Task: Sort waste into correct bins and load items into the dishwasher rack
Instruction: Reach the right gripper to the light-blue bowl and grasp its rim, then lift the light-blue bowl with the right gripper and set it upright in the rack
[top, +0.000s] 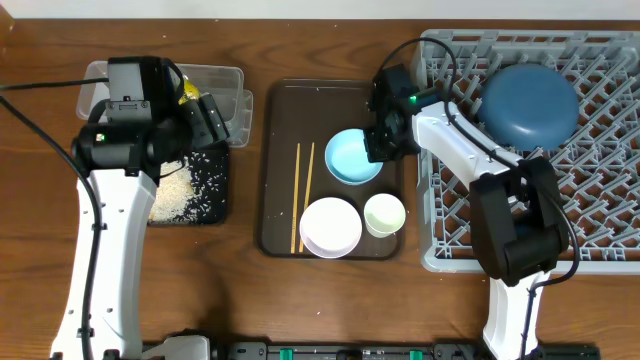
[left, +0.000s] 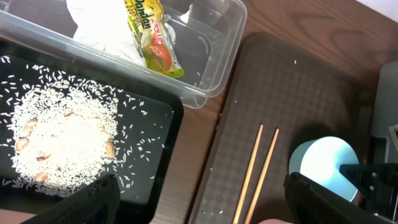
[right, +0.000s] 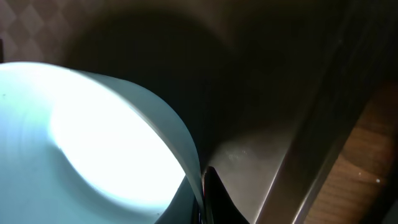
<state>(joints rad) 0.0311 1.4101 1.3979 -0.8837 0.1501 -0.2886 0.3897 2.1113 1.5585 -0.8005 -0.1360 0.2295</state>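
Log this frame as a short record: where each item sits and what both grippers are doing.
rack: dark blue plate
brown serving tray: light blue bowl, white bowl, pale green cup, chopsticks
clear tub: napkin, snack wrapper
black tray: rice scraps
left gripper: open, holding nothing
right gripper: at light blue bowl's rim; grip unclear

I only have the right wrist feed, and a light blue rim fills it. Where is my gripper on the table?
Observer: Your right gripper is at the right rim of the light blue bowl, which sits on the brown tray.
Operator: Is anything in the rack?
Observer: The dark blue plate lies in the grey rack, near its far edge.
Operator: What else is on the tray?
Observer: The white bowl, the green cup and the chopsticks.
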